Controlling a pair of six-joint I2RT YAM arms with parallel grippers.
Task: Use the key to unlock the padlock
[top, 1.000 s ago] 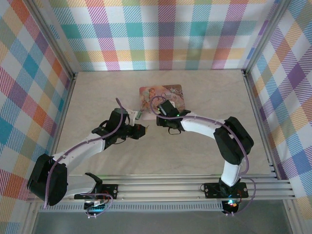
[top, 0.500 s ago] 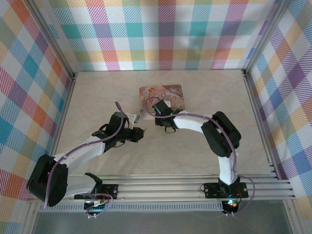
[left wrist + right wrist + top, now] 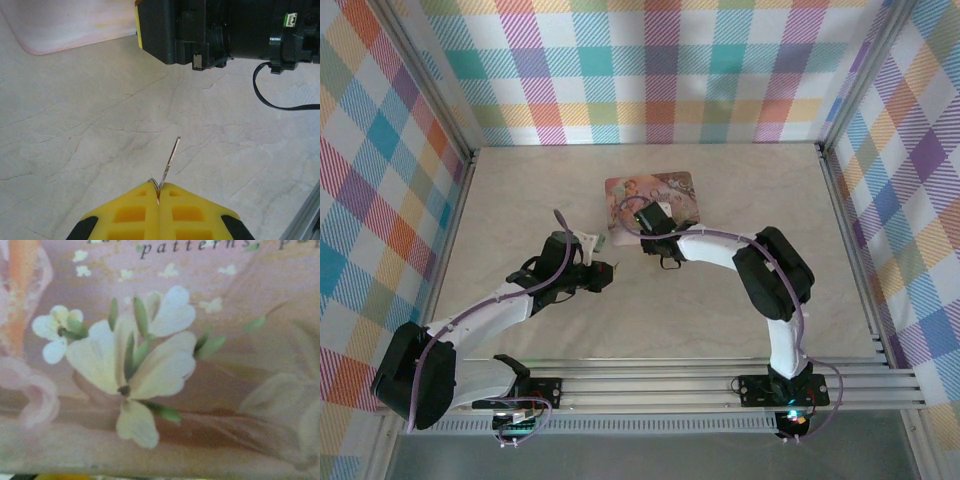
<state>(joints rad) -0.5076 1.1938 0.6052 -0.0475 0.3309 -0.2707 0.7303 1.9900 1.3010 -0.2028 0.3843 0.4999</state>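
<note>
Top view: right gripper (image 3: 645, 218) is overlapping the tin's (image 3: 670, 188) near edge, its jaws reading too small to judge. Left gripper (image 3: 159, 194), clamped, is covering the key's (image 3: 171, 156) head. Right wrist: tin lid is showing blurred, its lettering running off the top edge.

White arms (image 3: 720, 248), black joints (image 3: 775, 272), purple cables (image 3: 560, 226) (left tool's (image 3: 159, 192) fingers (image 3: 131, 214) yellow).

Soft, even, bright light, faint shadows; the pink tin (image 3: 150, 365) looks blurred close up.

Tin (image 3: 650, 185) on table (image 3: 520, 200); key (image 3: 170, 160) between left fingers (image 3: 130, 215), nearer, left of tin
</note>
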